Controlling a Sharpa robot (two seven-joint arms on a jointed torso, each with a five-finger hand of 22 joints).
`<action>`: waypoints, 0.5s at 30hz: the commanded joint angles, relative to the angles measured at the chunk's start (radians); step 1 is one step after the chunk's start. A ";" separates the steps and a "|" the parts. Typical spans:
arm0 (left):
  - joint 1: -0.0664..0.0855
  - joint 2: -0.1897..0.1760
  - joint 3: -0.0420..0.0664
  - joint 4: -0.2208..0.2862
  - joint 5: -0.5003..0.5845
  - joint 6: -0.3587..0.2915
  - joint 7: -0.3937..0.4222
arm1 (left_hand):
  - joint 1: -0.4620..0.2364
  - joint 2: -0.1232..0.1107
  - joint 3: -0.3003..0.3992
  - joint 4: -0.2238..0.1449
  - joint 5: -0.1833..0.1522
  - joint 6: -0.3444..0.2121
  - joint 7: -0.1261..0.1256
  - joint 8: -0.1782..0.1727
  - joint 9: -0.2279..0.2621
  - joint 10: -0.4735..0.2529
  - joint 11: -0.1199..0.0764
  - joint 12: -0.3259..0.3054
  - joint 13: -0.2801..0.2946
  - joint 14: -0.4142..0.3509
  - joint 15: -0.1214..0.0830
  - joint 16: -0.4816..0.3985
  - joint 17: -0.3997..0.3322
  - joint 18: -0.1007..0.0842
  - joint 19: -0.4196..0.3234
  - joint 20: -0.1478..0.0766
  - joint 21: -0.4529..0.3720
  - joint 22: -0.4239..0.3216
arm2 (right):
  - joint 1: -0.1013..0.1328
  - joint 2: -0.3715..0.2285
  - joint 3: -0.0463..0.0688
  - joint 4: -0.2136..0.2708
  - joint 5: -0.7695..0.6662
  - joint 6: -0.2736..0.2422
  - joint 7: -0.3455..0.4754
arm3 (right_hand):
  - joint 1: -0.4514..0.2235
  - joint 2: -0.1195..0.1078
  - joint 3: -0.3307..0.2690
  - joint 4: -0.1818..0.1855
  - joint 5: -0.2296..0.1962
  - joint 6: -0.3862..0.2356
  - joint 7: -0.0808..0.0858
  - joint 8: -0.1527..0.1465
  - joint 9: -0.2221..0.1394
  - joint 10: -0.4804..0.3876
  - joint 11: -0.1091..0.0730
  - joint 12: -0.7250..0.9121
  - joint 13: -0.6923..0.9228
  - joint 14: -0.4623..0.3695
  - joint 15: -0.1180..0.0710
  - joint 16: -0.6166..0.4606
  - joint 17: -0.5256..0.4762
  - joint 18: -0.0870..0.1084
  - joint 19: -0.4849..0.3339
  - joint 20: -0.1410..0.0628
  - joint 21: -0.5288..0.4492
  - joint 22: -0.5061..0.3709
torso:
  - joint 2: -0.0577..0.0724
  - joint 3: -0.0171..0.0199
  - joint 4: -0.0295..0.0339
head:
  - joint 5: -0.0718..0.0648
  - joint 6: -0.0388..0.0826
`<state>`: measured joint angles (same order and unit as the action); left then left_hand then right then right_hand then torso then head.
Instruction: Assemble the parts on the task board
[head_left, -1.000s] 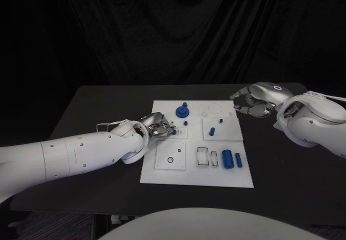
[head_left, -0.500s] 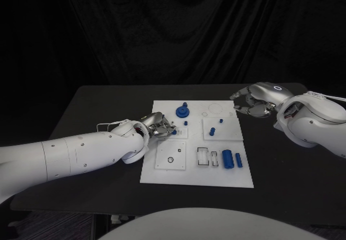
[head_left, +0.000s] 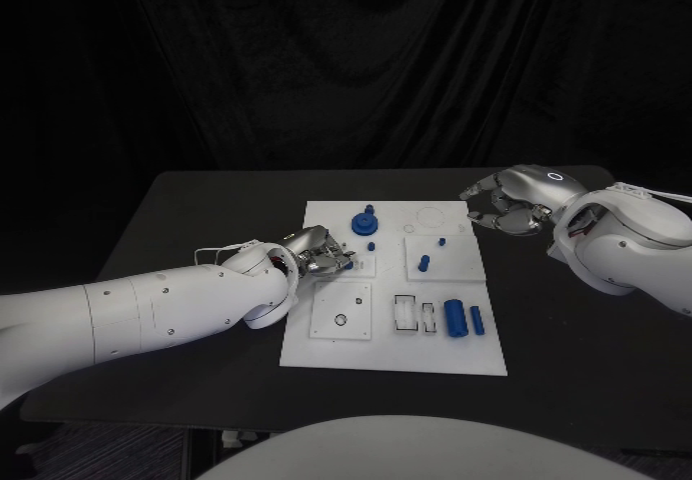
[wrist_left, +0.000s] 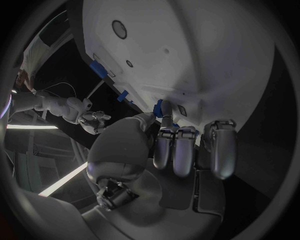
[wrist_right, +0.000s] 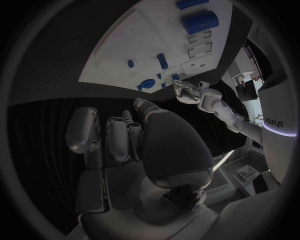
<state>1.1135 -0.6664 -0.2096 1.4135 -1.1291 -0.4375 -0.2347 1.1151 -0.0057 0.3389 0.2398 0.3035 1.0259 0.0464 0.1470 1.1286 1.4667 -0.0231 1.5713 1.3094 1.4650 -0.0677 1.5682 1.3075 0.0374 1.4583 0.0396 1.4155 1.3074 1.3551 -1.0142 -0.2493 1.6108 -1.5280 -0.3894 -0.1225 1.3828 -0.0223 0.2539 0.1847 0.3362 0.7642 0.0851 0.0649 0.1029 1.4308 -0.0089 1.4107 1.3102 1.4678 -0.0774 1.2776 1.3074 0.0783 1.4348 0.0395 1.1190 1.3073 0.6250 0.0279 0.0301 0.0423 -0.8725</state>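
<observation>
Black table carries the white board at centre, with blue parts on it: a knob near the far edge, a peg mid-board, a cylinder and a bar near the right edge. Left hand sits over the board's left edge, fingers curled around a small blue piece, probably to seat it in a socket there. Right hand hangs off the far right corner, fingers curled on nothing, which leaves the board's middle and near edge open for moves.
</observation>
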 joint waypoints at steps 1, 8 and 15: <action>-0.006 0.002 -0.003 0.001 0.002 0.015 0.029 | 0.034 -0.002 0.009 -0.020 0.037 0.005 -0.005 0.003 0.003 0.104 -0.004 0.000 0.261 0.106 -0.007 0.003 0.263 0.011 -0.002 0.000 -0.007 0.157 | -0.002 -0.002 0.001 0.002 -0.002 0.007 -0.016 | -0.005 0.003 0.008 0.000 0.007 0.001 0.004 0.004 -0.001 -0.008 0.001 -0.003 0.113 0.041 0.005 -0.003 0.016 0.011 -0.006 -0.002 -0.003 0.126 | 0.000 0.0000 0.0007 | 0.000 0.000; -0.006 0.001 -0.003 0.000 0.002 -0.005 0.047 | 0.066 0.000 0.031 -0.044 0.084 0.011 -0.009 0.009 0.011 0.104 -0.007 0.000 0.261 0.106 -0.010 0.003 0.263 0.010 0.001 -0.003 -0.005 0.161 | -0.003 -0.001 0.001 0.003 -0.002 0.009 -0.015 | -0.005 0.003 0.008 0.000 0.007 0.001 0.004 0.004 -0.001 -0.008 0.001 -0.003 0.113 0.041 0.005 -0.003 0.016 0.011 -0.006 -0.002 -0.003 0.126 | 0.000 0.0000 0.0008 | 0.004 0.000; -0.007 0.000 -0.003 -0.002 0.002 -0.009 0.050 | 0.073 -0.003 0.043 -0.052 0.111 0.012 -0.009 0.011 0.014 0.104 -0.008 0.000 0.261 0.106 -0.011 0.003 0.263 0.009 0.002 -0.005 -0.005 0.162 | -0.003 0.000 0.001 0.002 -0.002 0.009 -0.015 | -0.006 0.002 0.012 -0.001 0.007 0.003 0.004 0.003 -0.002 -0.008 0.001 -0.004 0.112 0.041 0.006 -0.005 0.014 0.011 -0.005 -0.002 -0.005 0.126 | 0.000 0.0000 0.0009 | 0.003 0.000</action>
<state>1.1111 -0.6671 -0.2107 1.4119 -1.1289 -0.4448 -0.2007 1.1802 -0.0086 0.3746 0.1926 0.4085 1.0415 0.0446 0.1520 1.1426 1.4667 -0.0231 1.5713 1.3094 1.4688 -0.0714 1.5682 1.3074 0.0374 1.4583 0.0396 1.4155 1.3075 1.3549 -1.0140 -0.2493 1.6116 -1.5279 -0.3859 -0.1228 1.3828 -0.0223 0.2623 0.1848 0.3403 0.7642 0.0851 0.0649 0.1013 1.4308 -0.0089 1.4107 1.3106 1.4678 -0.0774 1.2776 1.3074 0.0783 1.4348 0.0395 1.1190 1.3073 0.6251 0.0279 0.0309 0.0469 -0.8725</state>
